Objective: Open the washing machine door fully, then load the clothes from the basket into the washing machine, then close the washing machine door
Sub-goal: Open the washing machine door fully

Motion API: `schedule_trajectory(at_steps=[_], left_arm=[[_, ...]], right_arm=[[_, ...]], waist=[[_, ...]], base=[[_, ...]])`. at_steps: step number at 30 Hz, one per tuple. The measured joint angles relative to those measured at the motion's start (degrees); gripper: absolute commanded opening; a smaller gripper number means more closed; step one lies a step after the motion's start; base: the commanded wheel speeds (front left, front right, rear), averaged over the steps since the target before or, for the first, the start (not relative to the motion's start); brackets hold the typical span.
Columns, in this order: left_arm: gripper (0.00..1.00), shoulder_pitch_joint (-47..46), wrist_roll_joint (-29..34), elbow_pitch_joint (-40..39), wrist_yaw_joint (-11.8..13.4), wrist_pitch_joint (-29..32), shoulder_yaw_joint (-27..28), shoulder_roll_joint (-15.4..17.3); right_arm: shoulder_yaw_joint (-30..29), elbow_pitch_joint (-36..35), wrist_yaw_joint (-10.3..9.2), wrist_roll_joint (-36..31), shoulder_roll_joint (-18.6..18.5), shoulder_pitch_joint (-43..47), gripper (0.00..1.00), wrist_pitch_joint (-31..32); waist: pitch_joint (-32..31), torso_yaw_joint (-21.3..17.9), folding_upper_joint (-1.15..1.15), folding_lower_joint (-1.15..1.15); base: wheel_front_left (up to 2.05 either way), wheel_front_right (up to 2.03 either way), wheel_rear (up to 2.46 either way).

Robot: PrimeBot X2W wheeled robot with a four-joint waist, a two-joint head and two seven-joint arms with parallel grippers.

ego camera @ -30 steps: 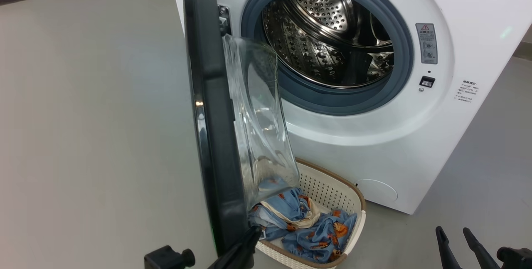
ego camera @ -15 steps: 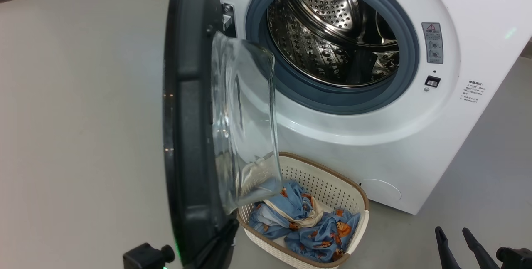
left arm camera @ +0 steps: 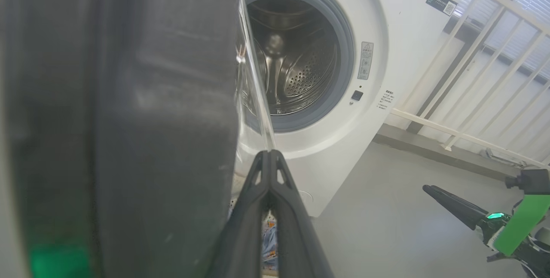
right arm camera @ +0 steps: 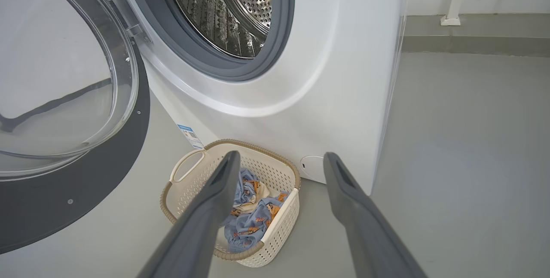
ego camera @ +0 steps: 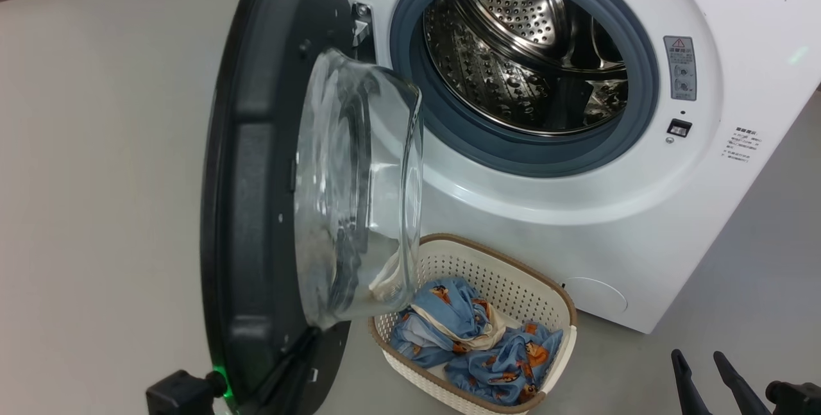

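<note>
The left tool is shut tight with nothing between its fingers, and it lies against the lower inner rim of the washing machine door. It leans on that rim and does not grip it, so it could well slide off, and the door might swing back over the opening. The door is glossy black and stands open on its silver hinge, apparently short of full swing. Its clear bowl window bulges rightward and overhangs the left end of the basket, so a reach into the basket from that side would likely strike the glass.

The basket is cream with a brown rim. It sits on the floor just in front of the washing machine, below its opening. The clothes are crumpled light blue fabric with orange figures, and they lie inside the basket. The steel drum looks empty. The right tool is spread wide and holds nothing. In the head view it sits low and well right of the basket.
</note>
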Motion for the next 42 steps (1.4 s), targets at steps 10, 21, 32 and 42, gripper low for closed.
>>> schedule_trajectory(at_steps=[10,21,32,42], left_arm=[[0.0,0.01,-1.48,0.66,2.02,-0.12,3.32,1.38],[0.0,-0.02,-2.69,3.86,3.37,-1.55,8.89,2.83],[0.0,-0.75,-3.55,8.46,3.3,-2.59,12.73,3.42],[0.0,-4.62,-4.53,15.89,0.97,-2.67,14.94,3.56]], right_arm=[[0.35,0.02,0.0,0.0,-0.01,-0.01,1.0,0.0],[0.49,0.03,0.0,0.0,-0.1,-0.02,1.0,0.0],[1.12,0.08,0.0,0.0,-0.14,-0.03,1.0,0.0],[1.76,0.09,0.0,0.0,-0.29,-0.11,1.0,0.0]], waist=[[0.25,0.23,0.0,0.0],[0.76,-0.02,0.0,0.0],[0.8,0.13,0.0,0.0],[1.56,0.05,0.0,0.0]], base=[[0.0,0.0,0.0],[0.0,0.0,0.0],[0.0,0.0,0.0],[0.0,0.0,0.0]])
